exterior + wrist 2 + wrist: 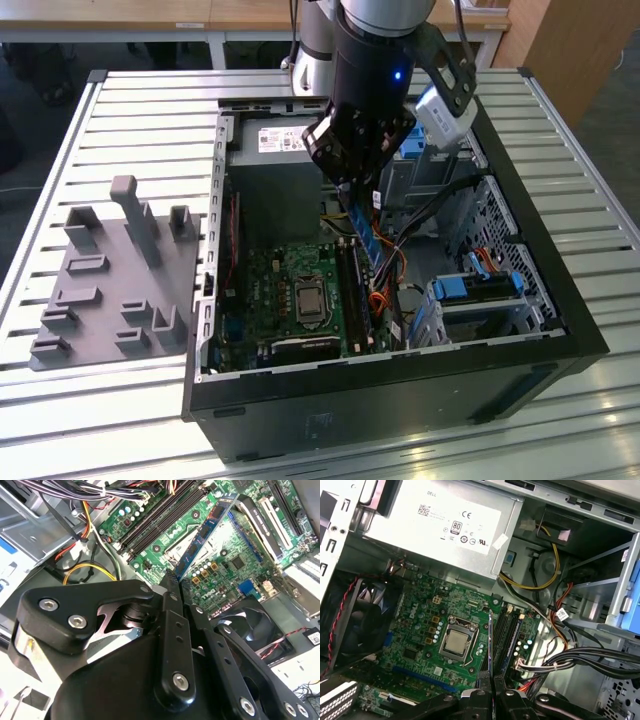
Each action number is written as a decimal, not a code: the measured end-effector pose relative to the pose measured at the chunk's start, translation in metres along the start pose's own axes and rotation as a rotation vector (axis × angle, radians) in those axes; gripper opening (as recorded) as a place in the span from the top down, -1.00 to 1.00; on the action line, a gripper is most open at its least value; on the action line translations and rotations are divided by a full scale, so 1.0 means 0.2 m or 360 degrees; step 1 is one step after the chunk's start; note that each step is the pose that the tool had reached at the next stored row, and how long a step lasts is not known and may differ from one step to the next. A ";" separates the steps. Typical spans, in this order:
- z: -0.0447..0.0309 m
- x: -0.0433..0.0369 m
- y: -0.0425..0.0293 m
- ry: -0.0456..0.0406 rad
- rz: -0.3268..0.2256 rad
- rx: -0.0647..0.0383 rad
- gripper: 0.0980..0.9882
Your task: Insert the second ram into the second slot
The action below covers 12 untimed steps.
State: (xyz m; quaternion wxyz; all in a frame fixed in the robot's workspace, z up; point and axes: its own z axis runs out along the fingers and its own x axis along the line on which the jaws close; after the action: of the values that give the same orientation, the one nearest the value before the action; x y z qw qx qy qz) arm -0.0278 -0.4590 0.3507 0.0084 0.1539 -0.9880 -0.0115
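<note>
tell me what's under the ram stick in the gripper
Under the ram stick lies the green motherboard, black memory slots alongside. The strip right behind the stick is covered.

Exterior view sits high, looking steeply down into the open computer case (400, 388) on the bench (130, 110). Both wrist views hang close inside, peering past the claw (175, 580) (491, 686), facing opposite ways, sharing the second ram (202, 535) (490, 640) and motherboard (231, 550) (415, 625).

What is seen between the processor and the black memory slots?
In the first wrist view, the second ram, edge-on and clamped in the gripper, hangs between the processor and the memory slots.
</note>
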 end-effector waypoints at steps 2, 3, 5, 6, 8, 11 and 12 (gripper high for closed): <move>0.003 0.000 0.000 0.0000 0.0000 0.0000 0.91; 0.005 0.000 0.000 0.0000 0.0000 0.0000 0.91; 0.008 0.000 0.000 0.0000 0.0000 0.0000 0.91; 0.010 0.000 0.000 0.0000 0.0000 0.0000 0.91; 0.013 0.000 0.000 0.0000 0.0000 0.0000 0.91; 0.018 0.000 0.000 0.0000 0.0000 0.0000 0.91; 0.020 0.000 -0.001 0.0000 0.0000 0.0000 0.91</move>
State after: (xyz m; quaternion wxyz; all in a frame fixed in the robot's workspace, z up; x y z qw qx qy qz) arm -0.0278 -0.4590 0.3467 0.0085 0.1539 -0.9880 -0.0116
